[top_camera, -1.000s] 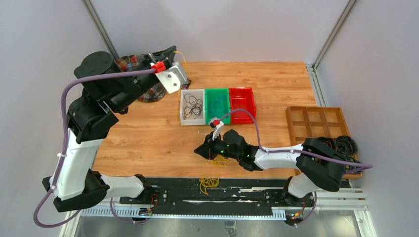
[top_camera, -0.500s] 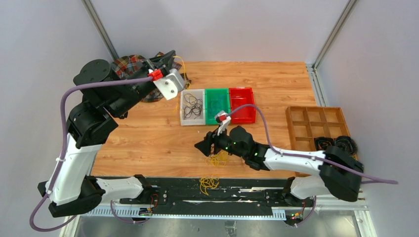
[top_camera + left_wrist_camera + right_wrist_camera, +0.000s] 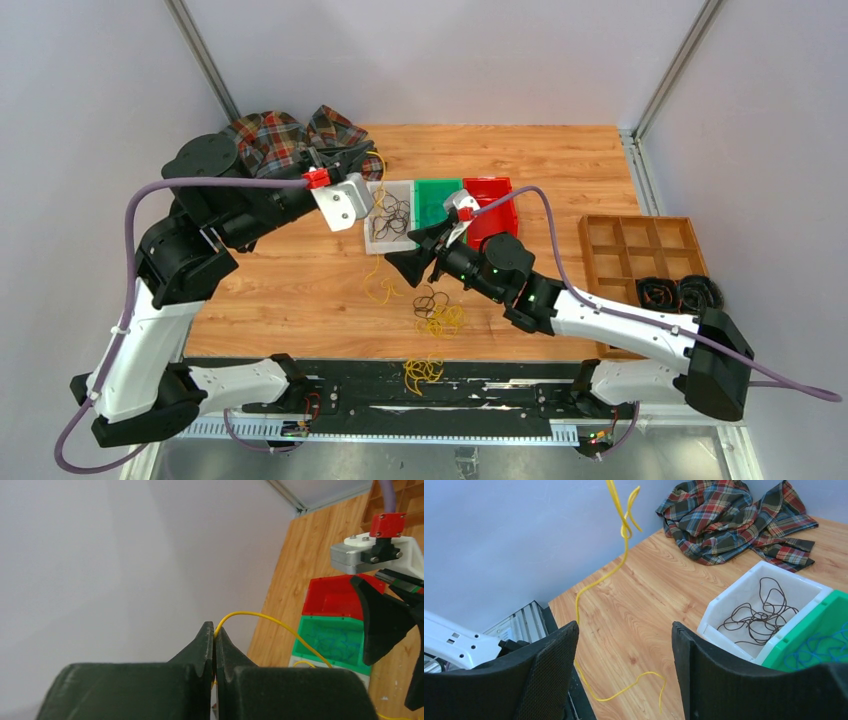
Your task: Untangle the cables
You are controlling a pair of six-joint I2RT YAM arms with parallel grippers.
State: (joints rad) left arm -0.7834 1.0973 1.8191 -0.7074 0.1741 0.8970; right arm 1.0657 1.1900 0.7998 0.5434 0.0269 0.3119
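The left gripper (image 3: 214,630) is pressed together on a yellow cable (image 3: 270,622), which is pinched at the fingertips and arcs away toward the bins. In the top view this gripper is raised at about eleven o'clock of the table (image 3: 560,160). The cable is hung from it down to the wood, where its lower loops seem to be laid at nine o'clock of the right gripper (image 3: 624,627). That gripper is held with its jaws wide apart and nothing between them; the yellow cable is seen beyond the gap, apart from both fingers.

A heap of black and yellow cables (image 3: 436,310) is spread on the wood at six o'clock of the right gripper. A yellow tangle (image 3: 422,372) is lying on the black base rail (image 3: 520,395), at six o'clock of that heap. Black cables (image 3: 759,612) are held in the white bin (image 3: 726,611), and blue-green cables (image 3: 824,647) in the green bin (image 3: 799,635) at its three o'clock. The red bin (image 3: 332,597) is set just beyond.

A plaid cloth (image 3: 290,135) is bunched at the table's eleven o'clock corner. A wooden tray (image 3: 590,250) is placed at three o'clock, with black coils (image 3: 680,292) in its near compartments.
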